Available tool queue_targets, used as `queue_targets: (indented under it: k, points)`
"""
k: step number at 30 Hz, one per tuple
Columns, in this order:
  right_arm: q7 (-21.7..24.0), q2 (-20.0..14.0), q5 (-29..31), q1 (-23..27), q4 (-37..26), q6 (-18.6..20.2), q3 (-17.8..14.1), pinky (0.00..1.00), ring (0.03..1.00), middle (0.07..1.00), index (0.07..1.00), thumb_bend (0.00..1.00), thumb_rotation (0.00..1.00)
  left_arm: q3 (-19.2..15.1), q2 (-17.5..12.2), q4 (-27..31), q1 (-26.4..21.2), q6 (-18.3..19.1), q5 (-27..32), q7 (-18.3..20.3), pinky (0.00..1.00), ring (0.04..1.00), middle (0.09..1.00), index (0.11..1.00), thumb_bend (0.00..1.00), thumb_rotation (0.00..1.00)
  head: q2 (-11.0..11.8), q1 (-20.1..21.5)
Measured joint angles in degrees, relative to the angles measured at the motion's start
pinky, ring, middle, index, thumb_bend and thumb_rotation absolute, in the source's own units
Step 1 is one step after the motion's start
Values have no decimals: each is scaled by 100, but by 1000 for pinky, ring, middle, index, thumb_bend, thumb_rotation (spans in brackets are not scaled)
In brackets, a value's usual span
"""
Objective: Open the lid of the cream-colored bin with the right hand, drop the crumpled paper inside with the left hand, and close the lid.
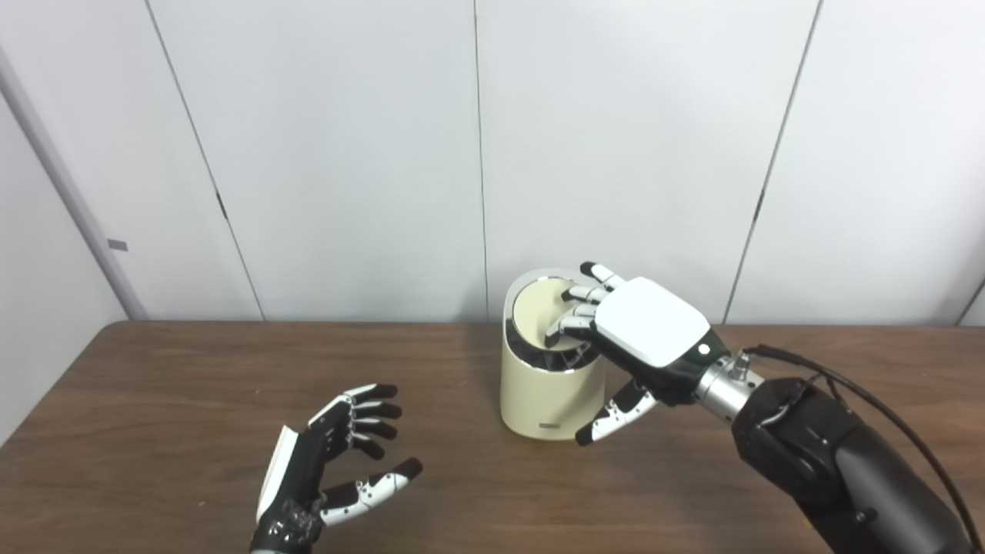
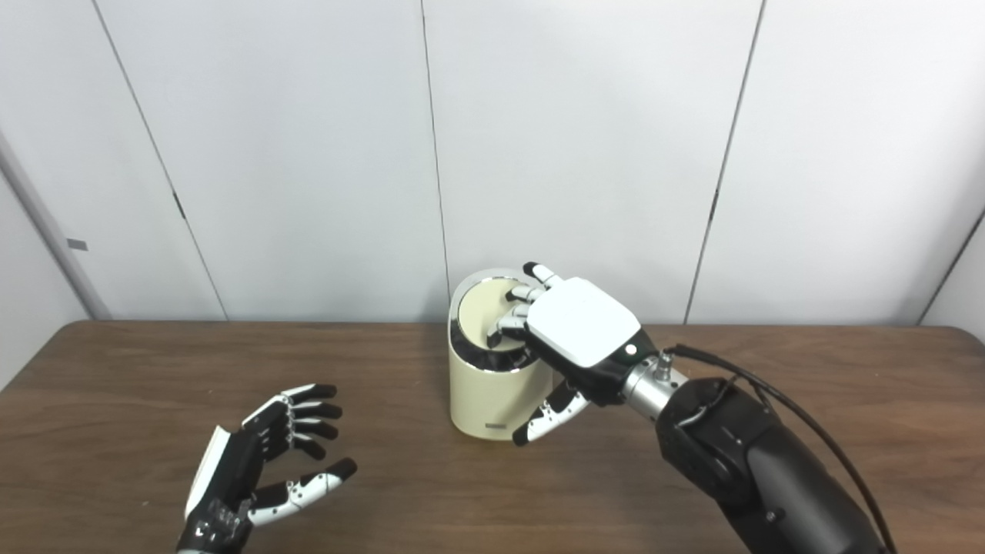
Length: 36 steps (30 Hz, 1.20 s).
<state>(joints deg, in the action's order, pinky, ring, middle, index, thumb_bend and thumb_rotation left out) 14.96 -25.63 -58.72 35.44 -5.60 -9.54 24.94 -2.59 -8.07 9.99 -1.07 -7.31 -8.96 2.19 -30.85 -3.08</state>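
The cream-colored bin (image 1: 546, 392) stands upright on the brown table (image 1: 192, 400), near the back middle. Its round cream lid (image 1: 539, 317) sits tilted inside a chrome rim. My right hand (image 1: 639, 338) is over the bin's right side, fingers apart with their tips resting on the lid, thumb hanging down beside the bin's front right. It holds nothing. My left hand (image 1: 338, 462) is open and empty, palm turned right, low over the table to the front left of the bin. No crumpled paper is in view.
A white panelled wall (image 1: 477, 154) rises right behind the table's back edge. The right forearm and its black cable (image 1: 846, 408) cross the table's right side.
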Motion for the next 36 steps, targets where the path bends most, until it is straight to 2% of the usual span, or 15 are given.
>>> queue_targets:
  k: [8,11,13,15,18,20,21,25,30,36]
  points:
    - [1,-5,-186,9,-18,-37,15,1000,890,716,708,778,554,-3,-2,16,3,1,14,5,506,615,682,755,685,73,-9,9]
    - [46,15,-49,-16,-26,9,-73,996,890,724,714,766,501,-2,-3,16,2,1,14,8,505,614,681,753,686,73,9,9]
    - [179,131,333,-111,-50,157,-314,996,908,760,752,732,469,-3,-3,15,3,1,14,9,505,613,680,751,689,70,9,9]
    - [480,391,846,-275,-147,616,-631,999,920,794,787,700,469,-5,-5,15,3,1,14,9,503,613,680,751,688,62,0,18]
    - [680,931,1718,-563,-241,1341,-1159,888,899,872,862,676,480,-3,-4,14,2,1,14,13,501,611,680,750,682,58,9,26]
    - [701,1113,2036,-615,-250,1582,-1341,838,902,913,909,683,463,-3,-5,15,3,1,14,12,497,609,679,749,682,57,9,26]
    - [682,1127,2155,-611,-254,1616,-1417,786,901,937,934,704,419,-1,-4,15,2,2,12,13,496,608,678,750,683,62,9,26]
    - [560,1127,2659,-515,-258,1652,-1759,723,907,976,994,748,369,-8,-17,16,3,4,10,11,501,611,680,751,689,77,9,26]
    - [421,1126,2813,-625,-376,1869,-1905,734,914,968,1000,789,368,-1,-15,16,2,4,11,13,508,613,682,753,688,83,0,26]
    - [133,1109,3173,-1073,-427,1848,-2139,774,925,975,1000,808,352,-14,-17,19,0,4,13,12,504,611,681,753,681,65,-9,35]
